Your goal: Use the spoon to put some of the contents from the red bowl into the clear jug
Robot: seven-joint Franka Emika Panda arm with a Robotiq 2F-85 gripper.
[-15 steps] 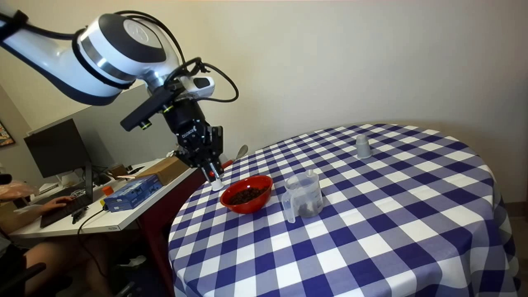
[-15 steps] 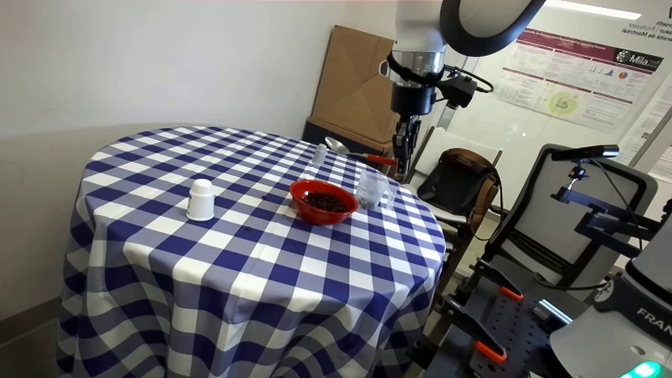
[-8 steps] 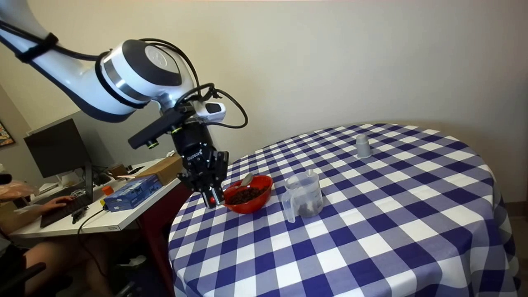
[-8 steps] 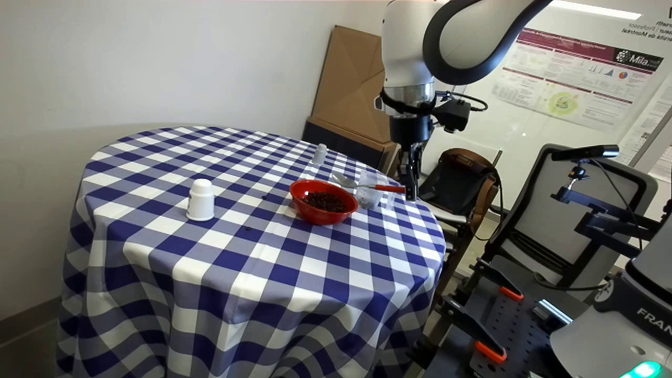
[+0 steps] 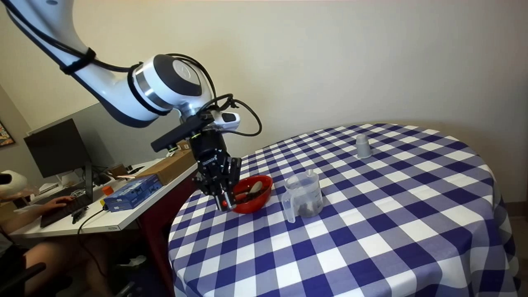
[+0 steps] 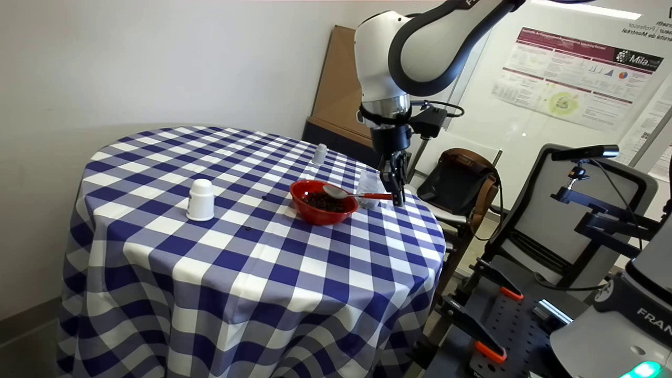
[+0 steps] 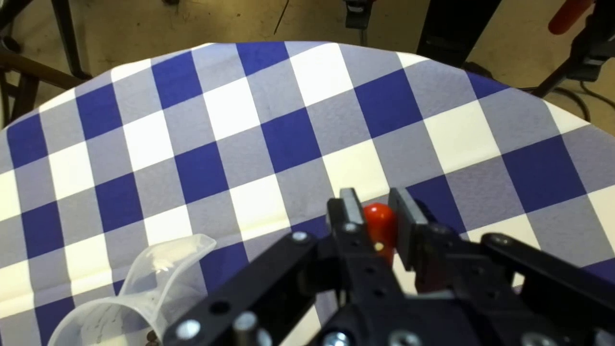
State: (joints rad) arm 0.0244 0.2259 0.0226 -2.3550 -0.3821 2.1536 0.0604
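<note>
The red bowl (image 5: 264,202), also in an exterior view (image 6: 319,216), stands on the table with dark brown pieces (image 6: 315,200) in it. My gripper (image 5: 227,204) is shut on the red handle of the spoon (image 6: 377,196), beside the bowl. The handle end shows between the fingers (image 7: 375,199) in the wrist view. The spoon's metal head (image 5: 256,187) is over or inside the bowl; whether it touches the pieces, I cannot tell. The clear jug (image 5: 304,194) stands beside the bowl, with some dark bits low inside. It also shows in the wrist view (image 7: 144,288), partly cut off.
A white shaker-like container (image 6: 200,202) stands on the checkered tablecloth (image 5: 383,214); a smaller-looking one (image 6: 319,154) stands farther back. A desk with a blue box (image 5: 133,194) and a seated person are beside the table. A chair with a bag (image 6: 457,181) stands behind.
My gripper has come down and moved toward the bowl with the spoon. The spoon's head has gone from above and behind the bowl to over or inside it. Bowl and jug have stayed put.
</note>
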